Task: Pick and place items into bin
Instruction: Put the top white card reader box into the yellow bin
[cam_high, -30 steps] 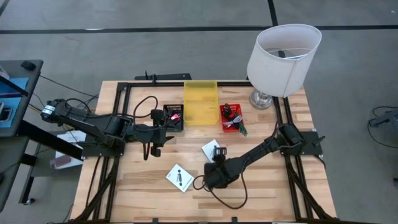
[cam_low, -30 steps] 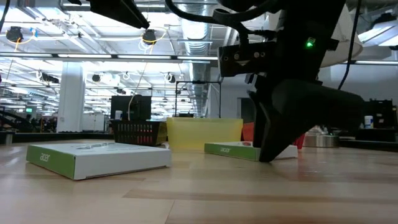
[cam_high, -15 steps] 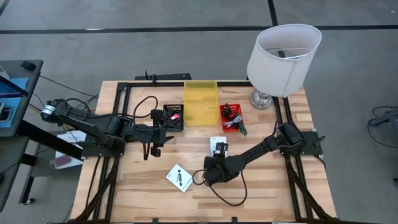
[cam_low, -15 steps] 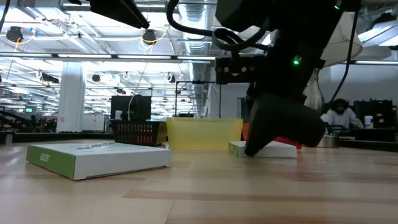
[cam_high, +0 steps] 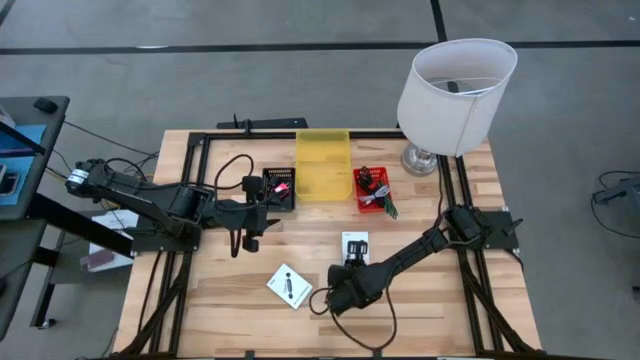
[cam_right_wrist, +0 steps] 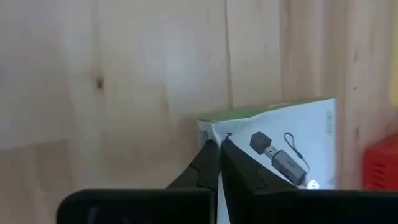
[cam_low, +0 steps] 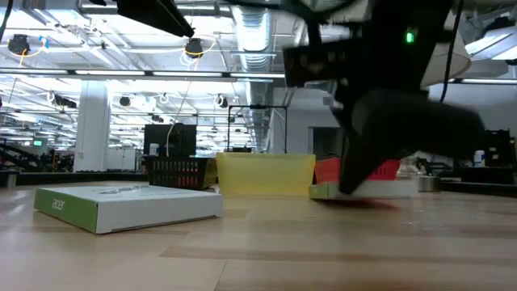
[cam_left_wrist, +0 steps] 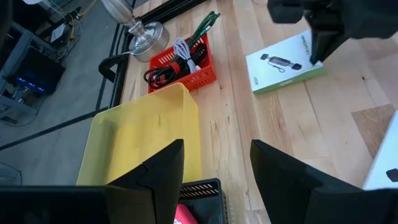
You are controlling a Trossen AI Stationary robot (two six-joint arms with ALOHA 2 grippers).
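Right end effector [cam_right_wrist: 219,151] (closed) gripping box [cam_right_wrist: 292,149]

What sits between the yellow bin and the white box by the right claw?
Nothing: in the high view only bare table separates the yellow bin from the white box. The red basket stands off to one side.

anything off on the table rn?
Mostly tidy. One oddity: the right gripper has its fingers closed on the corner of the white box rather than around it, so it looks like a grasp by the edge, not pushing. Left gripper waits by the black basket.
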